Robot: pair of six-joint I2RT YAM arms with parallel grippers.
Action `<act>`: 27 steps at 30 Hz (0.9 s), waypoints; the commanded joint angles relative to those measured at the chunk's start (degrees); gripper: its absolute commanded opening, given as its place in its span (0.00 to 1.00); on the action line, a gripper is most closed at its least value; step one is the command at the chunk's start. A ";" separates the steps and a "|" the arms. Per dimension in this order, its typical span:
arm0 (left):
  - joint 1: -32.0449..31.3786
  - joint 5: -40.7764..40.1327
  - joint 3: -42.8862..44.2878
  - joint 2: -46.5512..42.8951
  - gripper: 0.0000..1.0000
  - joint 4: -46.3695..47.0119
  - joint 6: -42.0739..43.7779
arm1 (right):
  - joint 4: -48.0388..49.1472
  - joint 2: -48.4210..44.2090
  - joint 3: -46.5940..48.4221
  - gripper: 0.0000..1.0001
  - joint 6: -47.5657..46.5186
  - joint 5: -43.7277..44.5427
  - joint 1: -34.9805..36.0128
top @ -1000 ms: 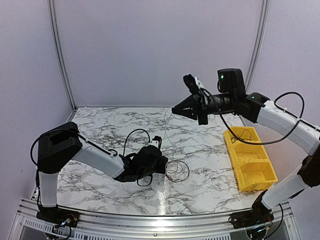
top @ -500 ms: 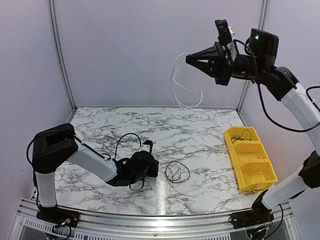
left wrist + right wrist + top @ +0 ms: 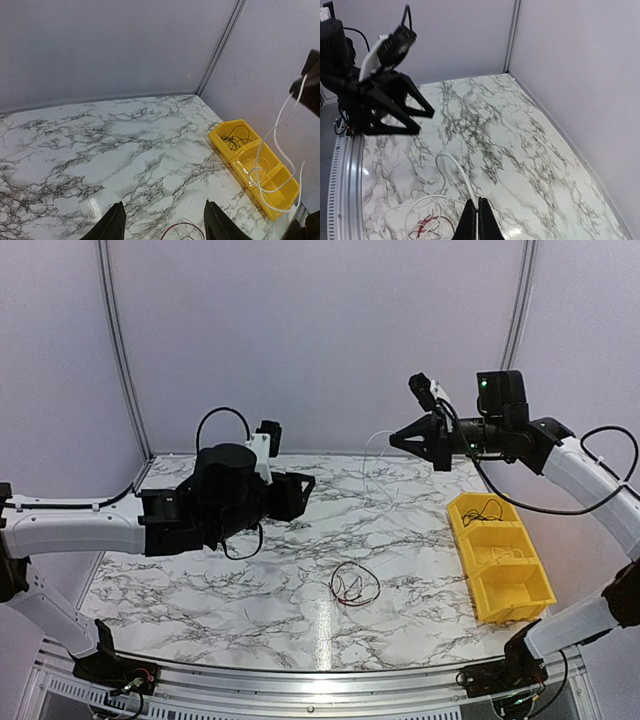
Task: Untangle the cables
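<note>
two arms work over a white marble table [image 3: 200, 585] with dark veins. the left arm [image 3: 70, 525] stretches in from the left side and is raised above the marble, its wrist turned toward the right. the right arm [image 3: 590, 478] bends in from the right, held high over the far right part of the table. a yellow bin [image 3: 527, 592] with three compartments sits by the table's right edge, its long side running near to far.

the left gripper [image 3: 300, 495] hangs clear of the surface with its jaws standing apart and nothing between them; in its own wrist view the two fingers [image 3: 112, 227] frame marble and part of a wire loop lying on it. the right gripper [image 3: 393, 439] points left, its fingers pressed together on a white wire [image 3: 366, 462]. that wire dangles from the tips in a thin curve over the far part of the table. in the right wrist view it runs out from the closed tips and bends into loops [image 3: 454, 167].

a small red and black wire loop [image 3: 352, 585] lies flat near the middle of the table, well apart from both grippers and left of the bin. a black wire [image 3: 487, 508] is coiled in the bin's far compartment. a thin wire [image 3: 508, 552], its colour hard to tell, lies in the middle compartment.
</note>
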 commanded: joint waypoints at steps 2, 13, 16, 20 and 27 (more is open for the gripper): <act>4.21 2.18 8.33 4.28 0.56 -10.86 10.24 | -6.07 -5.95 -4.24 0.00 -7.01 8.85 -6.75; 11.21 16.71 -2.16 5.10 0.56 -5.28 -0.88 | -22.88 -10.31 -9.22 0.00 -25.36 24.86 -24.17; 11.23 19.53 -0.76 6.65 0.56 -6.04 -3.08 | -26.51 -9.54 -9.02 0.00 -30.06 28.27 -29.11; 11.20 20.92 0.26 7.20 0.56 -8.05 -4.94 | -29.08 -8.28 -10.31 0.00 -35.96 33.85 -32.59; 11.27 19.86 0.16 6.19 0.57 -8.35 -4.78 | -28.50 -6.39 -15.00 0.00 -39.46 40.83 -34.72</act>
